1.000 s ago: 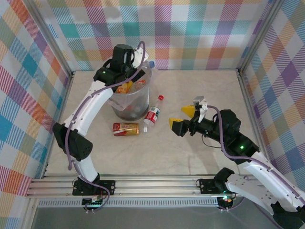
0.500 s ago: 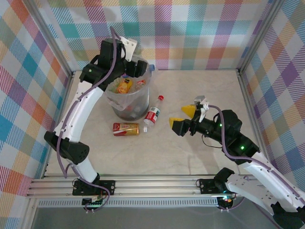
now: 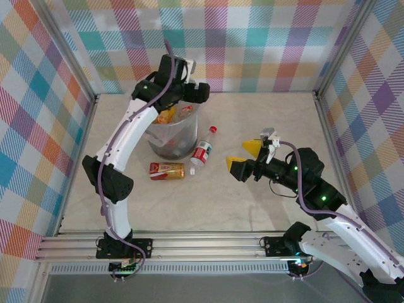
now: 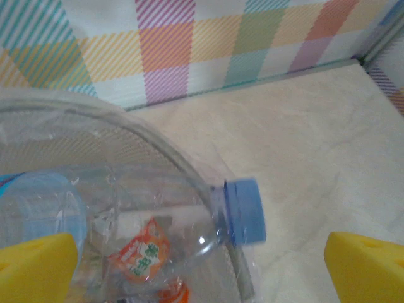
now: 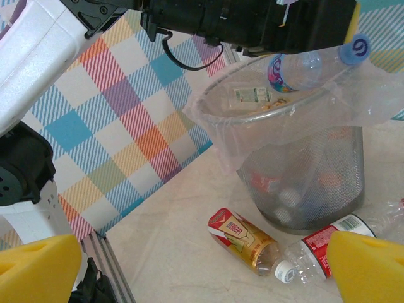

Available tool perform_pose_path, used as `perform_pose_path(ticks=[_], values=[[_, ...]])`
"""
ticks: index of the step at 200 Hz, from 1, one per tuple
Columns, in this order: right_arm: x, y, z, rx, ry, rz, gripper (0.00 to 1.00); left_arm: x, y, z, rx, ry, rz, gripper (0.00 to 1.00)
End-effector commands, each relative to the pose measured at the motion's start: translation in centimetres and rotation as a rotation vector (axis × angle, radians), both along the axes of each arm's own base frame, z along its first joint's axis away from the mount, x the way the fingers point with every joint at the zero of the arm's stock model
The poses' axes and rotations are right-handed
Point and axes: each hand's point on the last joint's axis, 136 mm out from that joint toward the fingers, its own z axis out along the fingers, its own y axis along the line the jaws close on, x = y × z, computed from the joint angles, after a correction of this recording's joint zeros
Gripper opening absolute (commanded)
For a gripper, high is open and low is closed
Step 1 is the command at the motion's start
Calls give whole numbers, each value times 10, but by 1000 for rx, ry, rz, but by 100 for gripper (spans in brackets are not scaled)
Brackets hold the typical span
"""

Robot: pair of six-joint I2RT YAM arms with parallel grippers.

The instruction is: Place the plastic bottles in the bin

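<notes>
The bin (image 3: 188, 137) stands at the back left with several plastic bottles inside, one orange-labelled (image 3: 165, 115). My left gripper (image 3: 178, 100) hovers over its rim, open. Below it a clear blue-capped bottle (image 4: 243, 211) lies across the bin's rim (image 4: 180, 165), between the spread yellow fingertips (image 4: 38, 265) and touching neither. In the right wrist view this bottle (image 5: 309, 66) rests on the bin's top (image 5: 218, 136). On the table lie a red-labelled bottle (image 3: 202, 151) and a gold-and-red bottle (image 3: 166, 170). My right gripper (image 3: 243, 158) is open, right of them.
Checked walls and aluminium posts close in the table on three sides. The bin's clear bag liner (image 5: 379, 101) hangs loose over its rim. Bare tabletop (image 3: 265, 120) stretches right of the bin and in front of the two lying bottles.
The left wrist swung left and up, then came back right over the bin. The right gripper edged slightly to the right.
</notes>
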Motion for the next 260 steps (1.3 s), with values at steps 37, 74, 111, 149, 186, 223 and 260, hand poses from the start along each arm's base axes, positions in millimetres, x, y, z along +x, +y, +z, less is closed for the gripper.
perform_pose_path(ticks=[37,74,111,149,186,223,260], values=[[-2,-3,2,4,-14,-9,100,14,17,-5,292,-77,118,100],[-1,-2,0,3,-13,-10,100,11,34,-11,389,-70,155,98],[-1,-1,0,7,-8,-6,100,12,56,-8,400,-63,226,95],[-3,-4,2,10,-11,-11,100,11,72,-12,375,-25,251,92],[-3,-3,2,10,-8,-9,100,3,72,-9,300,-1,229,92],[-1,-2,0,6,-4,-7,100,-7,60,17,69,10,165,100],[2,-3,-5,-11,17,-25,100,-18,62,45,-46,-15,146,99]])
